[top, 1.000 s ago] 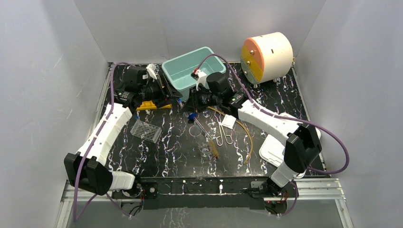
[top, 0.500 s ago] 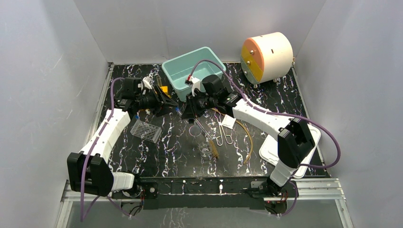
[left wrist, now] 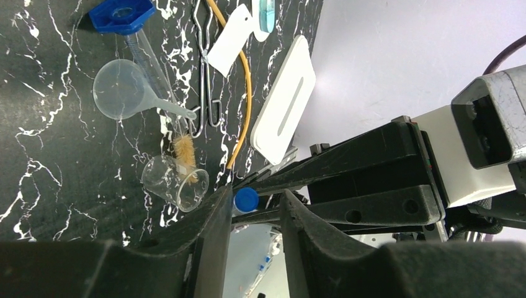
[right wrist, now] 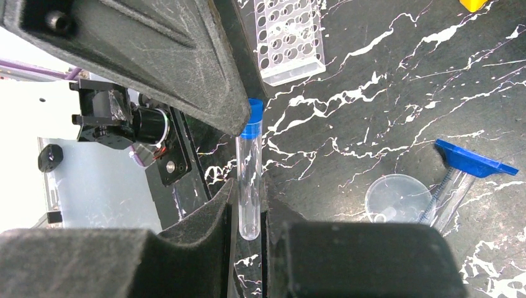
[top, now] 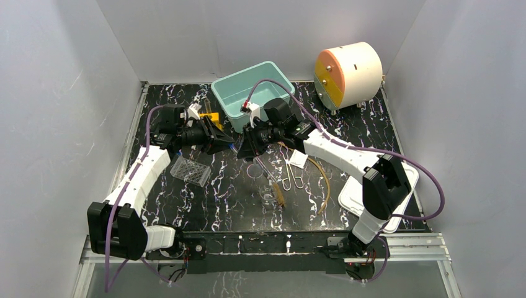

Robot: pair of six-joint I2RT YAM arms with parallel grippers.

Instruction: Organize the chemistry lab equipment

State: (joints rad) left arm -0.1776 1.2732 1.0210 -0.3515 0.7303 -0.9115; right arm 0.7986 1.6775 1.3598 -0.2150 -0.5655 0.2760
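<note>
Black, white-veined surface [top: 217,202] carries lab kit. Teal bin [top: 224,99] at rear ctr, white drum w/ orange face [top: 350,71] rear rt, clear holed rack [top: 190,171] at left. Ctr-rt cluster: funnel [left wrist: 121,93], beaker [left wrist: 173,181] on its side, brush [left wrist: 183,149], wire clips [top: 293,177], white card [left wrist: 231,40], amber tubing [left wrist: 247,93]. White lid [top: 350,197] at rt edge.

On the black marbled counter [top: 205,198], the left pincer [top: 227,141] and the right pincer [top: 243,145] were seen tip to tip, just at eleven o'clock of centre. A teal bin [top: 239,73] was set at twelve and a white drum [top: 356,71] at two. A clear holed rack [top: 190,171] was at nine, with amber tubing [top: 327,180], wire clips [top: 291,177] and a white card [top: 298,159] at three.
</note>
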